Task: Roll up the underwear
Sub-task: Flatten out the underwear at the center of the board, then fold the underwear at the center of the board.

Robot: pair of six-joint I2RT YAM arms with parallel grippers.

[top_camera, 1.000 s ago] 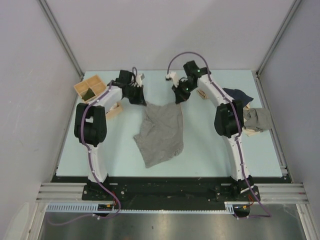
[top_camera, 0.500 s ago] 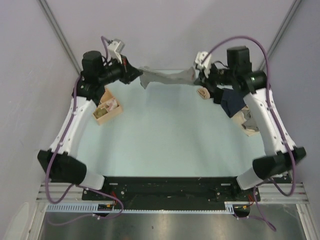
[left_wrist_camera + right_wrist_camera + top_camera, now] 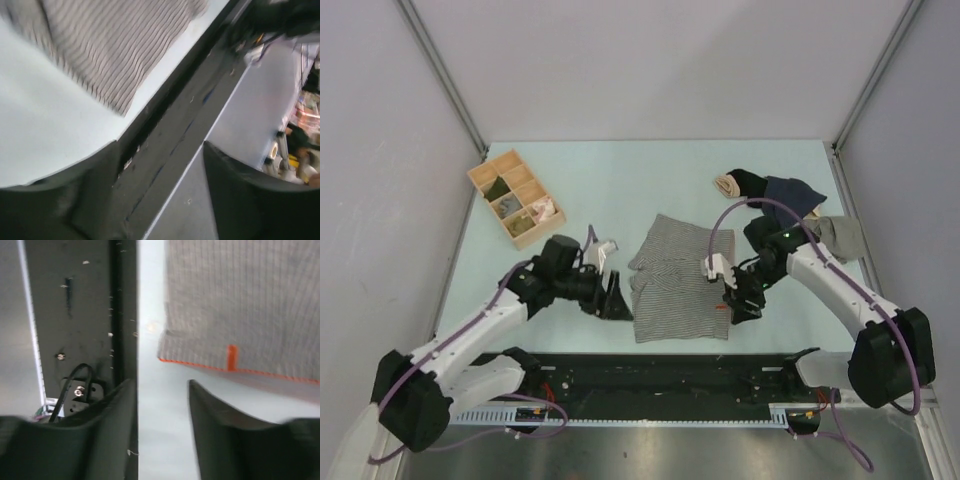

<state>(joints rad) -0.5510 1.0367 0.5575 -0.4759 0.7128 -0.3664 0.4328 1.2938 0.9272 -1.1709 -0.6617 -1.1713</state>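
Well, we see the underwear [image 3: 678, 278] lying spread flat on the table [image 3: 620, 170], near its front edge and between our two grippers. The left gripper [image 3: 616, 300] sits just beside its left edge, fingers apart with nothing between them. The right gripper [image 3: 738, 306] is by its near right corner, likewise parted and holding nothing. At the far left stands a wooden divided box [image 3: 476, 176]. Some compartments hold dark olive pieces [image 3: 497, 187], one a pale pink piece [image 3: 546, 210].

Qty: 1 underwear [image 3: 678, 280], 1 navy garment [image 3: 795, 192], 1 grey garment [image 3: 845, 236], 1 tray [image 3: 486, 163], 2 arms [image 3: 470, 335] [image 3: 830, 282].
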